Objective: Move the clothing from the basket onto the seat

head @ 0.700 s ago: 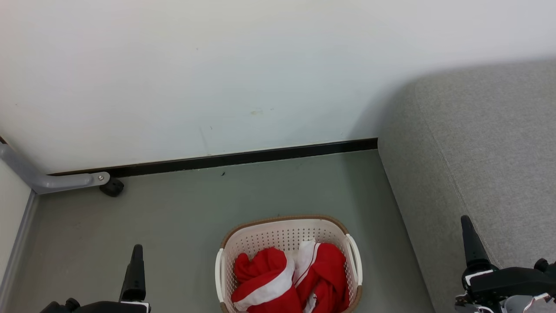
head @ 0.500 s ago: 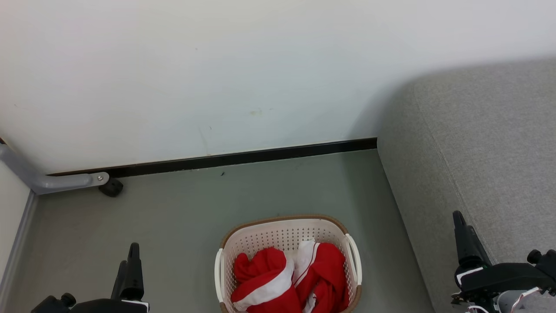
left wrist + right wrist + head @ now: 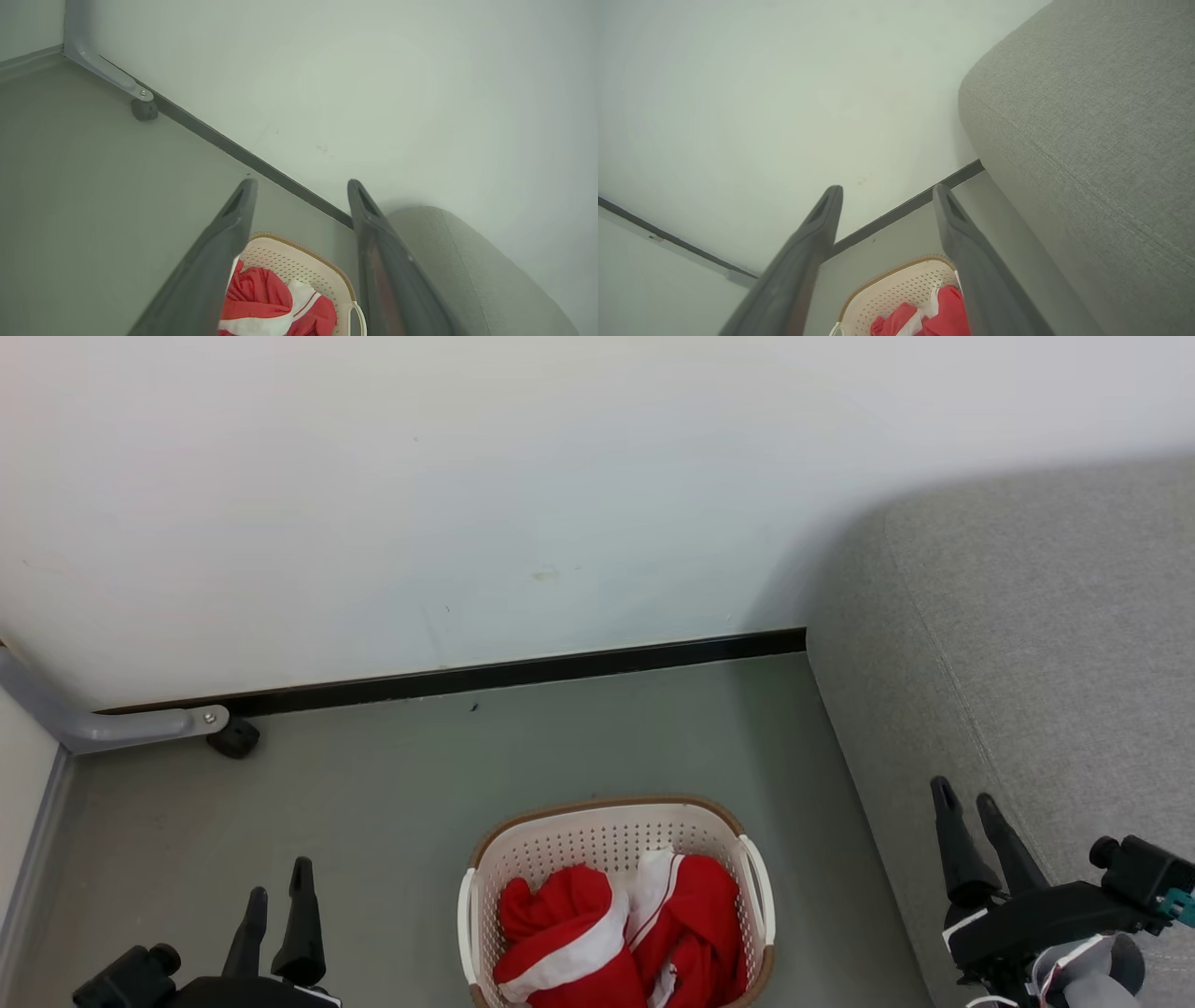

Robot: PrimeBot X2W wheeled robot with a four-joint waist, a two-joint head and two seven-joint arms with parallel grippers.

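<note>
Head view: left gripper (image 3: 278, 882) and right gripper (image 3: 963, 793) show jaws spread, empty; the tangled clothing (image 3: 597, 943) at six o'clock may drag the basket (image 3: 597, 803) up.

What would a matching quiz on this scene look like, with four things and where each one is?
Things:
1. red-and-white clothing
2. laundry basket
3. grey sofa
4. caster wheel

Places:
A. standing on the floor, just left of the sofa
B. far left, at the foot of the wall
C. heaped inside the basket
D. along the right side, against the wall

Pairs: 1-C, 2-A, 3-D, 4-B
</note>
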